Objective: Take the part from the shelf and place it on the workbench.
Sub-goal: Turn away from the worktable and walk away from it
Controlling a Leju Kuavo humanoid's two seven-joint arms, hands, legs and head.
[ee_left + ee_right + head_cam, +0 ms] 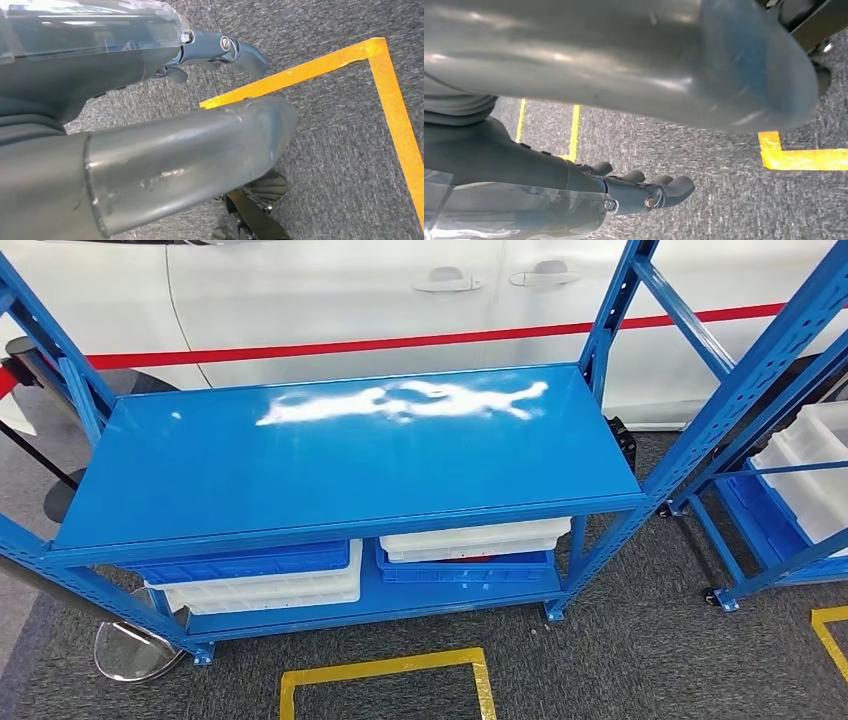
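A blue metal bench (pixel 340 460) stands in front of me, its top bare apart from a bright glare patch. To its right is a blue shelf rack (pixel 760 370) with white bins (pixel 815 475) inside. Both arms hang over the grey carpet. My left hand (pixel 165 150) holds nothing, its dark fingers (pixel 240 52) stretched out away from the thick thumb. My right hand (pixel 624 65) is likewise empty, with its fingers (pixel 664 187) spread well apart from the thumb.
Under the bench top lie white bins (pixel 260 590) and blue bins (pixel 465 568). A white car (pixel 350 290) with a red stripe stands behind. A yellow tape square (pixel 385 670) marks the carpet by the bench. A round metal base (pixel 135 650) sits at the bench's left leg.
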